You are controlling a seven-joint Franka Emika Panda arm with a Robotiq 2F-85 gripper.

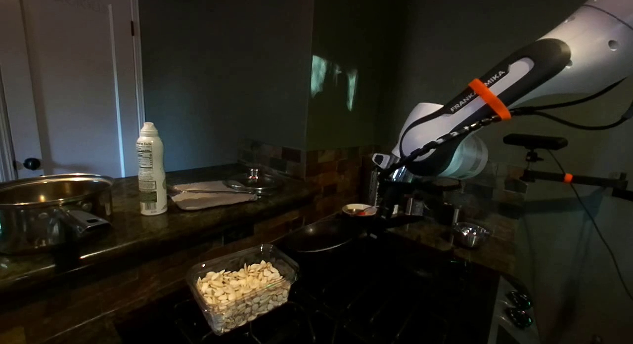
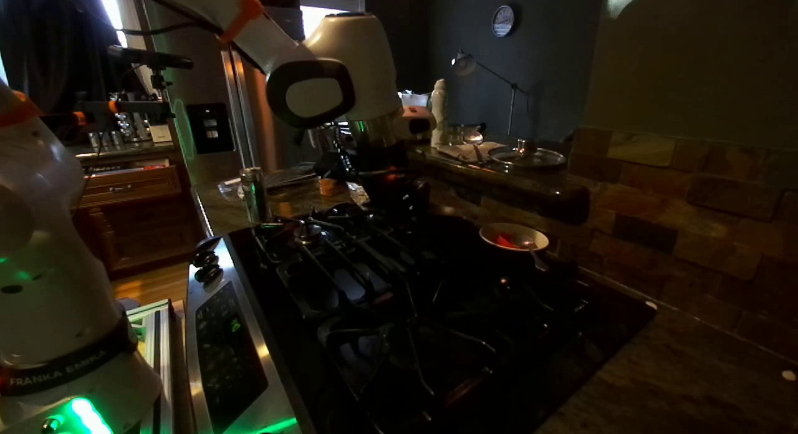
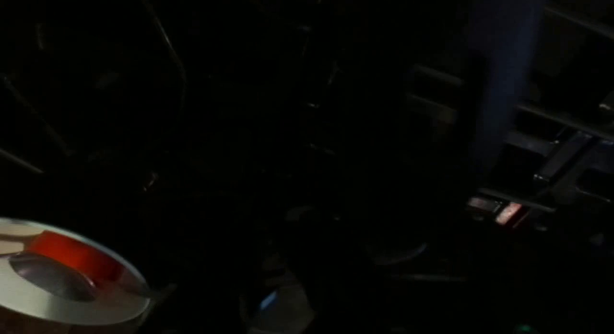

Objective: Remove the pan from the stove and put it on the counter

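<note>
In an exterior view the gripper (image 1: 381, 225) was at the handle (image 1: 408, 219) of the pan (image 1: 324, 235), at the stove (image 1: 395, 275) near the counter (image 1: 127, 231); resting or lifted, I could not tell. In an exterior view the arm (image 2: 355, 66) reached above the stove, and the dark hid the pan. In the wrist view I saw 1 small dish (image 3: 48, 311) with something red (image 3: 72, 257) inside; how wide the gripper stood, or whether it held anything, I could not tell.
</note>
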